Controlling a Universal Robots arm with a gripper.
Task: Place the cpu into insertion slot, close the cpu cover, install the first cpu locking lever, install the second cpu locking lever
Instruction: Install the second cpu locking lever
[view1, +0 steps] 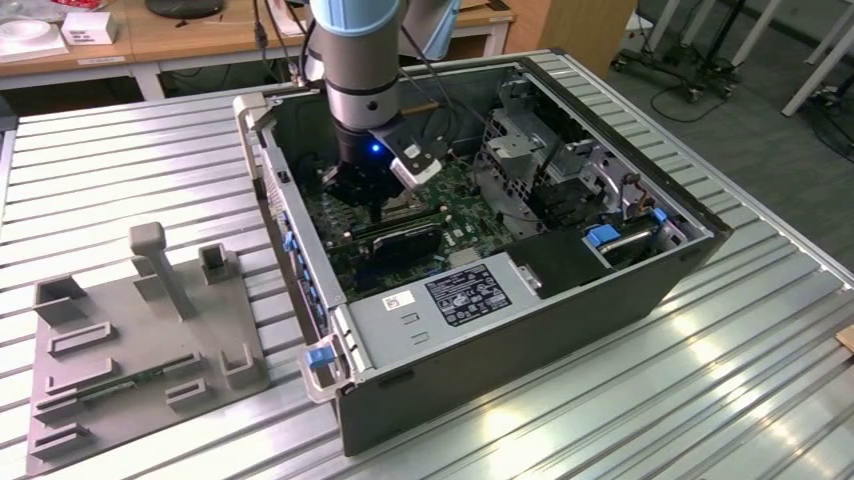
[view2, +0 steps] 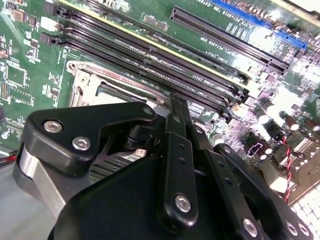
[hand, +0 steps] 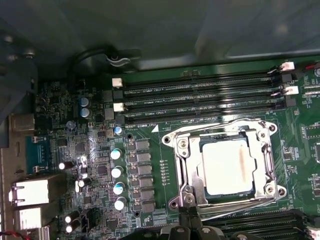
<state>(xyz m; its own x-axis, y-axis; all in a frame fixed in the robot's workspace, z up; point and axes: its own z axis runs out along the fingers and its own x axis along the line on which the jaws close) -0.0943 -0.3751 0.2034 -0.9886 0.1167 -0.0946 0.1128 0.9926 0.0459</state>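
Note:
In the first wrist view the pale square cpu (hand: 226, 166) lies seated in the insertion slot (hand: 270, 190) on the green motherboard. The silvery cpu cover (hand: 187, 162) lies flat around it, framing the chip in its window. Thin metal lever rods run along two opposite sides of the socket, one (hand: 220, 127) by the memory slots and one (hand: 240, 207) across from it. My gripper (hand: 190, 223) is shut, its black fingertips together right at the socket's corner by the end of the second rod. In the second wrist view the gripper (view2: 176, 100) hides most of the slot (view2: 82, 82). The exterior view shows the gripper (view1: 380, 207) reaching down into the case.
The open computer case (view1: 534, 330) has tall walls around the board. Long black memory slots (hand: 200, 95) run beside the socket, and upright capacitors (hand: 117, 172) stand on its other side. A labelled metal box (view1: 454, 295) sits near the case front. A grey fixture plate (view1: 134, 340) lies at the exterior view's left.

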